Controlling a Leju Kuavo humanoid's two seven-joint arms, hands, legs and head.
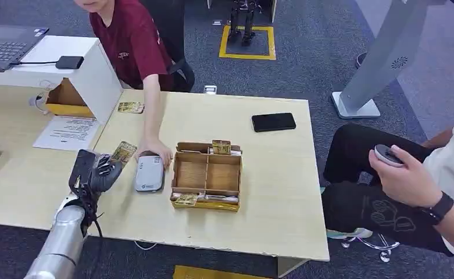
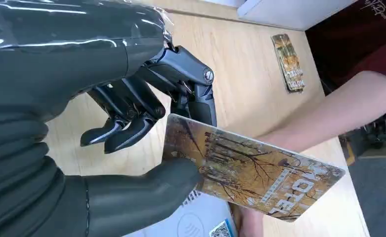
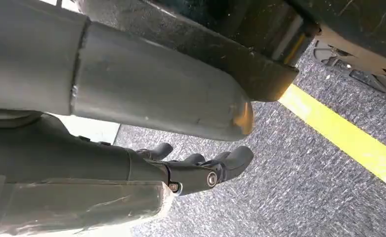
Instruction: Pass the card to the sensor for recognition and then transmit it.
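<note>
My left hand [image 1: 94,172] pinches a hotel card [image 1: 124,153] with an autumn tree print between thumb and finger, just left of the white-grey sensor [image 1: 149,174] on the table. In the left wrist view the card [image 2: 252,170] juts out past the thumb [image 2: 146,190], above a corner of the sensor [image 2: 195,223]. A person's hand [image 1: 155,151] rests on the sensor's far end. My right hand [image 3: 200,170] hangs beside my body over the carpet, fingers loosely extended and holding nothing.
An open cardboard box [image 1: 207,175] with cards stands right of the sensor. Another card [image 1: 131,107] lies further back, a black phone [image 1: 274,121] at back right. A white stand [image 1: 79,64] with a laptop is at left. A seated person [image 1: 410,174] holds a controller on the right.
</note>
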